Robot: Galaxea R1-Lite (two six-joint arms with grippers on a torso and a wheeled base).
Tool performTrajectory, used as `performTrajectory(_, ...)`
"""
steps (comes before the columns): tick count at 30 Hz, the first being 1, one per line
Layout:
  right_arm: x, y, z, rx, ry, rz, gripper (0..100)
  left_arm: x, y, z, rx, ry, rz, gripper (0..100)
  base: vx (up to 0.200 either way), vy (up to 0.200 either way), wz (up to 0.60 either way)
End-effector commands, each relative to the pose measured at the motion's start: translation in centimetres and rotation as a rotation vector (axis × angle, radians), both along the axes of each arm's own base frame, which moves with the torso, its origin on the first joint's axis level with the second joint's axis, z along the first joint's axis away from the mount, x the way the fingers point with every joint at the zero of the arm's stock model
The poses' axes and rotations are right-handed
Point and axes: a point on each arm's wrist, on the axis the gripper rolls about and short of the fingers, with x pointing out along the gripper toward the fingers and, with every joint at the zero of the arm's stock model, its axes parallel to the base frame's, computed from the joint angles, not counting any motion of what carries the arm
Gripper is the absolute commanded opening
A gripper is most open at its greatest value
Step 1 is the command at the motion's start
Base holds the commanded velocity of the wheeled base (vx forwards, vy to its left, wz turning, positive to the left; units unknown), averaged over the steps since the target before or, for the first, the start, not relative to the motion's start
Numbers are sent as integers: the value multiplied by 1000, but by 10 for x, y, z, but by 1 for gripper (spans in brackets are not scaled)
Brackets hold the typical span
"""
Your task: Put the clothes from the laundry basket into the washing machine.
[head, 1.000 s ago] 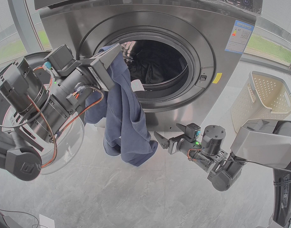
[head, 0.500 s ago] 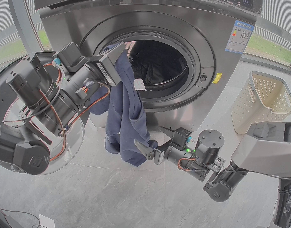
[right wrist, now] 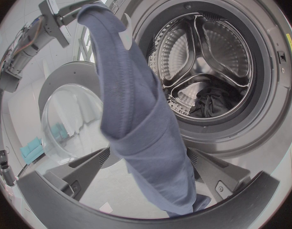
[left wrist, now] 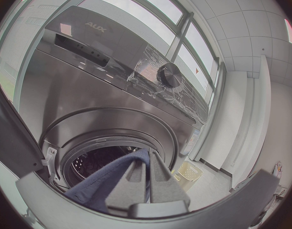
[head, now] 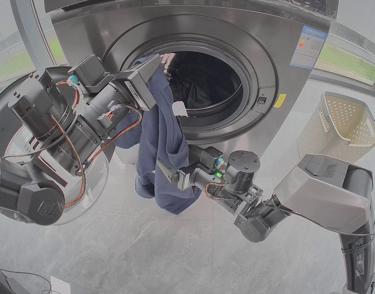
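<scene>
Head view: the left gripper point(head: 156, 62) is clamped on the top of a navy garment point(head: 165, 139) at the upper left rim of the washing machine point(head: 253, 41) opening. The cloth hangs down across the left side of that opening, partly blocking it. A white tag point(head: 179, 108) shows on the cloth. The round door point(head: 87, 180) stands open on the left, behind the left arm. The laundry basket point(head: 344, 127) sits well apart on the right. The right gripper point(head: 169, 168) is at the garment's lower half.

Left wrist view: the two fingers sit almost together, with navy cloth pinched between them and the drum opening beyond.

Right wrist view: the garment hangs between the widely spread fingers point(right wrist: 88, 166), which hold nothing. Dark clothes point(right wrist: 212, 102) lie at the bottom of the drum.

A second ago the right gripper was low and clear of the garment on its right. It has since swung left and up to the cloth. The left gripper shifted slightly to the right, then held over the last half second.
</scene>
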Motion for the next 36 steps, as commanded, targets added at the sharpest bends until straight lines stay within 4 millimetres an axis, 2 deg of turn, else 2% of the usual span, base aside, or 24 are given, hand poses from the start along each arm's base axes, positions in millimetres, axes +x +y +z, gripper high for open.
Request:
performTrajectory(1,16,0,-8,0,-1,-44,100,-2,2,1,-4,-5,1,0,0,0,0)
performTrajectory(6,23,-11,-4,6,-2,-96,100,-2,2,1,-3,-4,1,0,0,0,0)
performTrajectory(13,23,-46,20,19,-17,-161,100,-2,2,1,-4,-5,2,0,0,0,0)
performTrajectory(17,23,-61,23,15,-13,-188,100,-2,2,1,-5,-4,4,0,0,0,0)
performTrajectory(22,33,-78,24,14,-13,-229,100,-3,2,2,-5,-4,4,0,0,0,0)
performTrajectory(25,37,-80,22,16,-14,-235,100,-3,2,2,-5,-6,2,0,0,0,0)
performTrajectory(36,59,-56,-2,26,-22,-216,100,-3,2,2,-5,-8,-2,0,0,0,0)
